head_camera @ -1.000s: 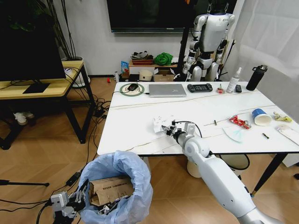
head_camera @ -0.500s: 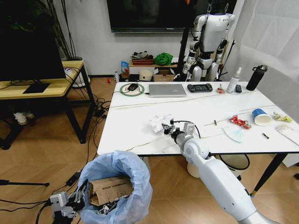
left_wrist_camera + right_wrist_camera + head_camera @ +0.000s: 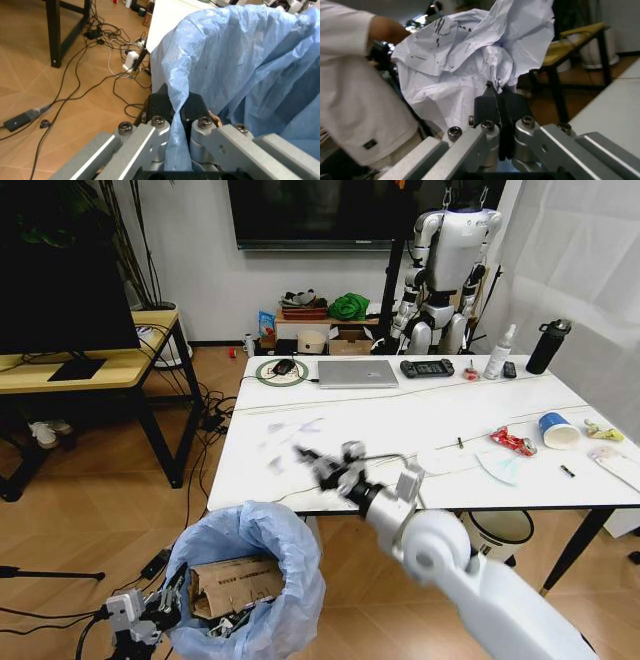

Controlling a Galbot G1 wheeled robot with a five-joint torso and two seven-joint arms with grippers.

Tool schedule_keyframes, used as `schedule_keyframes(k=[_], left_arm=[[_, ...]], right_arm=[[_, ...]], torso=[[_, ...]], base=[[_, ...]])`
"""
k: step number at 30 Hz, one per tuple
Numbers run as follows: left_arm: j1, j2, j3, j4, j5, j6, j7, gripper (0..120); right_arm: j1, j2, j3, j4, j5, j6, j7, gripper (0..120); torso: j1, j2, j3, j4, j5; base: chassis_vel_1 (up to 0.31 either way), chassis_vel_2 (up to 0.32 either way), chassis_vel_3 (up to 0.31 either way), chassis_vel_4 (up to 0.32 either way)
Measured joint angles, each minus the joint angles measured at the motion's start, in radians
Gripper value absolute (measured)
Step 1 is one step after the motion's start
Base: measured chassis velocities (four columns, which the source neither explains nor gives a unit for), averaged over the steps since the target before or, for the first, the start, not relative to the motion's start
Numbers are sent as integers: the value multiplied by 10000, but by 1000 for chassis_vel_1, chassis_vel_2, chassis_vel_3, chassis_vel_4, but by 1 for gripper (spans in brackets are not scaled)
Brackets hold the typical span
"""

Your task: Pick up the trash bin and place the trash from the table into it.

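Paper is what I have in my right gripper (image 3: 499, 98): a crumpled white paper (image 3: 470, 60) with small black marks on it, pinched tight between my two dark fingers (image 3: 486, 108). From my head camera, that gripper (image 3: 322, 468) is up off the table (image 3: 420, 415), near its front left edge, and it looks blurry there. It is above and a little to the right of the trash bin (image 3: 250, 580).

The trash bin is low down by the floor, in front of the table's left corner. Its light-blue bag puffs out over the rim. A flat brown cardboard carton (image 3: 240, 585) lies inside it. My left gripper (image 3: 175, 112) is clamped on the edge of the blue bag (image 3: 240, 56), with the thin plastic squeezed between its fingers. In the head view that gripper (image 3: 160, 612) sits at the left side of the bin.

More trash is on the right part of the table: a crushed red can (image 3: 513, 441), a blue-and-white paper cup (image 3: 558, 430) beside it, and a clear wrapper (image 3: 498, 467) a bit nearer to me. A laptop (image 3: 358, 373) lies at the far side of the table.
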State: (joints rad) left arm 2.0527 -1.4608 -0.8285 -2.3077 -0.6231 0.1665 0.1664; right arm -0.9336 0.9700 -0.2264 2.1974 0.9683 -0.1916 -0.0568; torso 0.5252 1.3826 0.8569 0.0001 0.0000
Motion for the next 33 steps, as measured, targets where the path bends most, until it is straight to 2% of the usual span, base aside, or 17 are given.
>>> schedule_keyframes(k=[7,11,13,19,21,22,25,27,30,31,33], left_arm=[[-35,-54,39,-51,37,40,-50,0],[-27,-79,47,-157,35,68,-198,0],[-20,-70,47,-177,23,77,-234,0],[-62,45,178,-249,10,175,-398,0],[-69,59,187,-246,10,180,-407,0],[-79,104,236,-211,17,190,-424,0],[-83,144,293,-175,24,198,-432,0],[-126,227,385,-93,27,203,-451,0],[-201,366,546,35,27,203,-460,0],[-201,366,546,35,27,203,-460,0],[-272,480,659,133,19,203,-462,0]], right_arm=[[-149,-503,-1208,435,-837,265,-667,0],[-552,-867,-1517,-267,-2971,611,-1078,0],[-635,-921,-1485,-320,-3114,611,-1100,3],[-948,-1097,-973,-434,-3453,650,-1137,30],[-972,-1105,-921,-430,-3458,656,-1138,31],[-1063,-1138,-750,-397,-3463,698,-1159,39],[-1181,-1192,-520,-354,-3476,815,-1184,46],[-1407,-1200,203,-295,-3452,894,-1117,56],[-1595,-950,1921,-285,-3071,276,-295,69],[-1595,-950,1921,-285,-3071,276,-295,69],[-1708,-809,3064,-396,-2986,-208,165,78]], torso=[[0,0,0,-1,-1],[1,0,1,0,1],[1,0,1,-2,2],[1,0,1,-1,1],[1,0,1,-1,1],[2,0,1,-1,2],[2,0,2,-1,2],[1,0,2,-1,3],[2,0,2,1,3],[2,0,2,1,3],[2,0,2,1,2]], base=[[0,0,0,0],[0,0,0,0],[0,0,0,0],[0,0,0,0],[0,0,0,0],[0,0,0,0],[0,0,0,0],[0,0,0,0],[0,0,0,0],[0,0,0,0],[0,0,0,0]])
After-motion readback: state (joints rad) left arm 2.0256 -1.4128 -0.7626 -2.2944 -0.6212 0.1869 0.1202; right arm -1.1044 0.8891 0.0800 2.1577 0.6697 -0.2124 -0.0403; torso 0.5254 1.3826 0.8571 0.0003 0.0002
